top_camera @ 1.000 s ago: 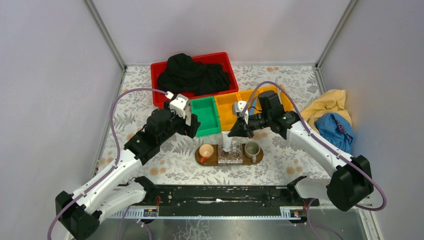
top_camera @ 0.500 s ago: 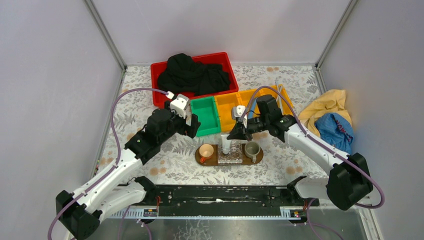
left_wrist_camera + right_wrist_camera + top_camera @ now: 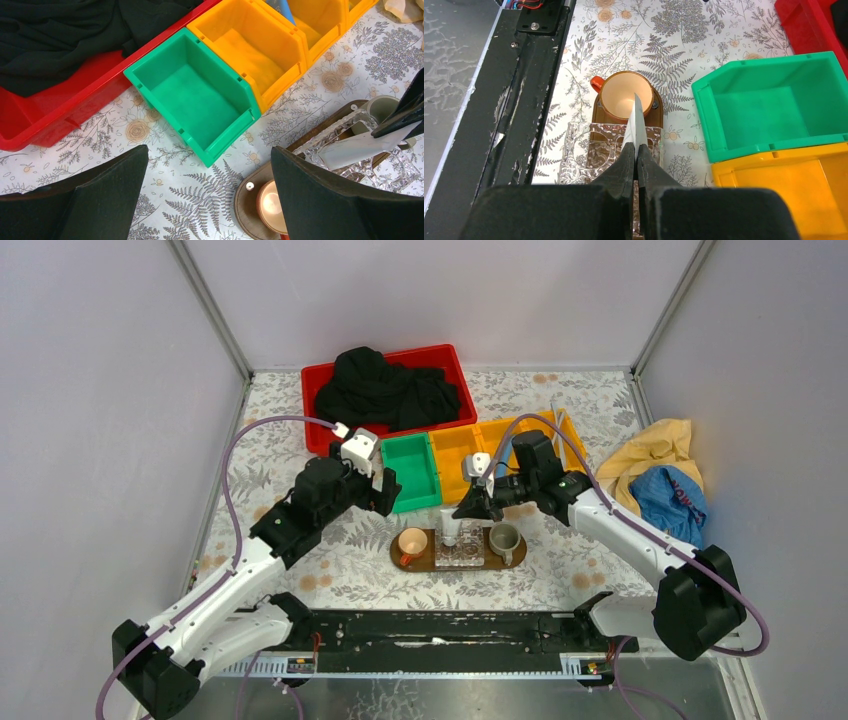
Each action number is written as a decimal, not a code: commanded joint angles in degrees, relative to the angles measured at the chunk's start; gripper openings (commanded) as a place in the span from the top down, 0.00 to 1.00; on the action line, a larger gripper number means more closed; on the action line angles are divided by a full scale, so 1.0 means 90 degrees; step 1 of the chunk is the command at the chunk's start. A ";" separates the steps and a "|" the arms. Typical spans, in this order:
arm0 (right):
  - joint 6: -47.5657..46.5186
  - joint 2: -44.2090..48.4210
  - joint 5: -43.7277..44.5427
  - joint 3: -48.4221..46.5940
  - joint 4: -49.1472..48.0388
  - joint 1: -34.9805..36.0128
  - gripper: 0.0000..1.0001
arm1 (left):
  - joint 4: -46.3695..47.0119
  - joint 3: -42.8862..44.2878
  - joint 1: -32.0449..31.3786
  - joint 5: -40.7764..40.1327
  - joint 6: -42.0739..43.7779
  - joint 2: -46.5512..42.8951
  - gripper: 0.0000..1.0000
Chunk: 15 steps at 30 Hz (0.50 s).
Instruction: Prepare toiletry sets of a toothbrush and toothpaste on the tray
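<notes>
My right gripper (image 3: 468,508) is shut on the silvery-white toothpaste tube (image 3: 453,530) and holds it tip-down over the clear ribbed box (image 3: 460,553) on the dark-brown tray (image 3: 519,553). In the right wrist view the tube (image 3: 634,122) sticks out of my closed gripper (image 3: 635,150) over the box (image 3: 589,150), pointing at the orange cup (image 3: 621,92). My left gripper (image 3: 210,195) is open and empty above the table, between the green bin (image 3: 200,95) and the tray's left end (image 3: 245,200). The blue toothpaste (image 3: 285,7) lies in a yellow bin. A thin pale stick (image 3: 553,415) stands at the far yellow bin.
An orange cup (image 3: 411,542) and a grey-green cup (image 3: 503,537) stand on the tray's ends. The green bin (image 3: 410,472) and yellow bins (image 3: 455,455) sit behind the tray. A red bin with black cloth (image 3: 385,390) is at the back. Yellow and blue cloths (image 3: 665,475) lie right.
My right gripper has moved a little left and down with the silvery-white tube, closer over the clear box. The left arm has barely moved.
</notes>
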<state>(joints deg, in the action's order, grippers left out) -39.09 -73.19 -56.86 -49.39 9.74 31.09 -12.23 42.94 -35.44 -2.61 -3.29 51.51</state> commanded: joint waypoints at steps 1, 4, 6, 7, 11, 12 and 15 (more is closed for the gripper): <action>-0.0274 0.0115 -0.0118 -0.0118 -0.0111 0.0080 0.97 | 0.0245 -0.0028 0.0061 -0.0042 0.0099 0.0013 0.00; -0.0367 0.0124 -0.0113 -0.0128 -0.0013 0.0099 0.92 | 0.0244 -0.0028 0.0061 -0.0045 0.0107 0.0012 0.00; -0.0382 0.0124 -0.0143 -0.0123 0.0026 0.0109 0.86 | 0.0244 -0.0030 0.0059 -0.0048 0.0104 0.0005 0.00; -0.0384 0.0123 -0.0161 -0.0120 0.0022 0.0117 0.83 | 0.0243 -0.0025 0.0063 -0.0049 0.0102 0.0016 0.00; -0.0391 0.0127 -0.0191 -0.0101 0.0040 0.0124 0.73 | 0.0233 -0.0026 0.0060 -0.0052 0.0109 0.0004 0.00; -0.0393 0.0133 -0.0196 -0.0099 0.0048 0.0128 0.70 | 0.0230 -0.0024 0.0061 -0.0055 0.0105 -0.0005 0.00; -0.0402 0.0152 -0.0187 -0.0091 0.0087 0.0121 0.66 | 0.0236 -0.0023 0.0060 -0.0050 0.0102 0.0000 0.00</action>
<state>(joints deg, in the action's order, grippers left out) -41.41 -73.17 -56.97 -49.39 10.22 31.53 -12.23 42.94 -35.44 -2.61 -3.29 51.51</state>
